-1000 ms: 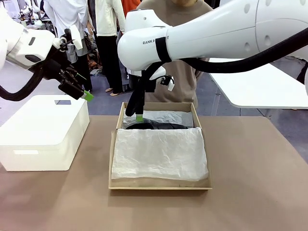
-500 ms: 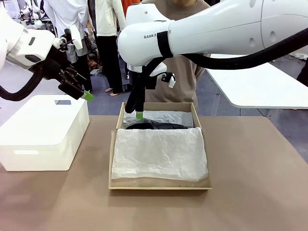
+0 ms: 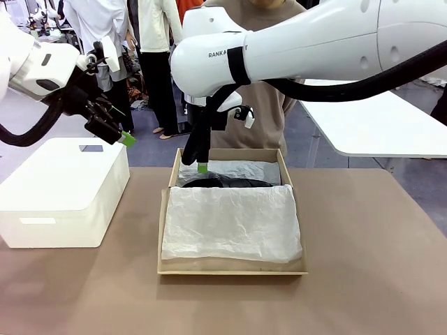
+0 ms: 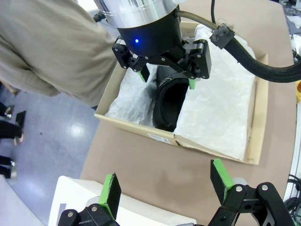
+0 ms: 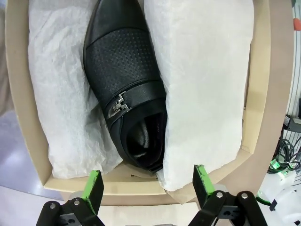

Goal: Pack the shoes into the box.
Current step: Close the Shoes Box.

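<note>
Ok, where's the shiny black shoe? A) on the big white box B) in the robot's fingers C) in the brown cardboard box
C: the glossy black leather shoe lies in the shallow brown cardboard box between crinkled white tissue paper; the right arm's fingers stand open, holding nothing.

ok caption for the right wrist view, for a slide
Open right pincer over a black shoe lying in the tissue-lined box

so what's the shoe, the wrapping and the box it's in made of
The shoe looks like black leather, or an imitation: soft sheen, a panel of fine perforations, a silvery metal-looking buckle on the strap. The wrapping looks like thin white tissue paper, matte and crinkled. The box seems plain brown cardboard, matte, with thin flat walls.
</note>
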